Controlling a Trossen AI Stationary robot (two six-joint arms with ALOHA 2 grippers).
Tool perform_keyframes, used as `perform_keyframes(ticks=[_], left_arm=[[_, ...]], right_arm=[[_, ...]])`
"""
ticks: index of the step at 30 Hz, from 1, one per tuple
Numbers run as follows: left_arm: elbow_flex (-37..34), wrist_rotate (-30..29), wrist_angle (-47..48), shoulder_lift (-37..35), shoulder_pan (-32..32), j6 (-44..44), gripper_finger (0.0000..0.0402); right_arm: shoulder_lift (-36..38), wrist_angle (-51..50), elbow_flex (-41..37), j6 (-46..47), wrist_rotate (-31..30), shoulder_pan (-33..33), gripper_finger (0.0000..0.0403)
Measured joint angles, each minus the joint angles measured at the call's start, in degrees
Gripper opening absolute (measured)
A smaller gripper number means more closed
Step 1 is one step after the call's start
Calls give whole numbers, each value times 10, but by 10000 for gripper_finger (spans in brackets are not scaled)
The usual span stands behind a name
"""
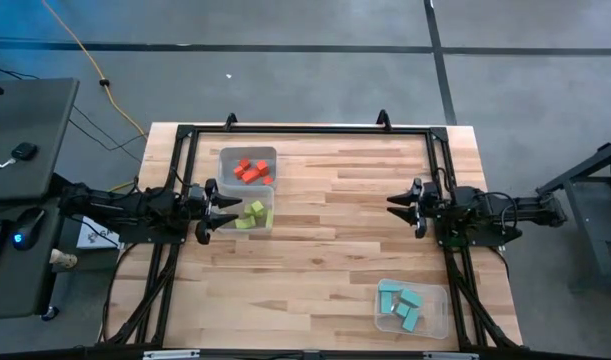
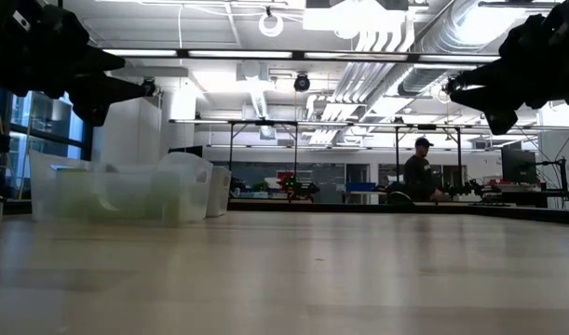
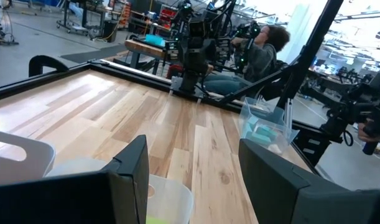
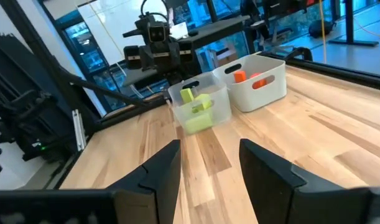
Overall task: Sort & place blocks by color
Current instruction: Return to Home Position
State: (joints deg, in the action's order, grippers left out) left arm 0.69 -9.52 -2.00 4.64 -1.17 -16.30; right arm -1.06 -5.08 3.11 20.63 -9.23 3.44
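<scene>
Red blocks (image 1: 250,170) lie in a clear tub (image 1: 229,158) at the far left. Lime green blocks (image 1: 251,215) lie in a second tub (image 1: 268,226) just nearer. Teal blocks (image 1: 400,303) fill a third tub (image 1: 437,318) at the near right. My left gripper (image 1: 225,210) points level toward the table's right. It is open and holds nothing, and its fingertips are high above the green tub's left side (image 3: 171,190). My right gripper (image 1: 395,205) is open with nothing in it. It hovers at the table's right and points toward the left tubs (image 4: 199,106).
A black frame rail (image 1: 305,130) runs around the table's edge. Bare wood (image 1: 335,220) lies between the two grippers. A person (image 2: 419,172) sits in the room beyond the far edge. A desk with cables (image 1: 25,150) stands left of the table.
</scene>
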Motion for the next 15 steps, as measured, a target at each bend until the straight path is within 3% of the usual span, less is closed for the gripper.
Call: perform_keyframes(ticks=[15], left_arm=[[0,-1,0,0,0,0,174]], right_arm=[[0,-1,0,-40,-6,0,154]])
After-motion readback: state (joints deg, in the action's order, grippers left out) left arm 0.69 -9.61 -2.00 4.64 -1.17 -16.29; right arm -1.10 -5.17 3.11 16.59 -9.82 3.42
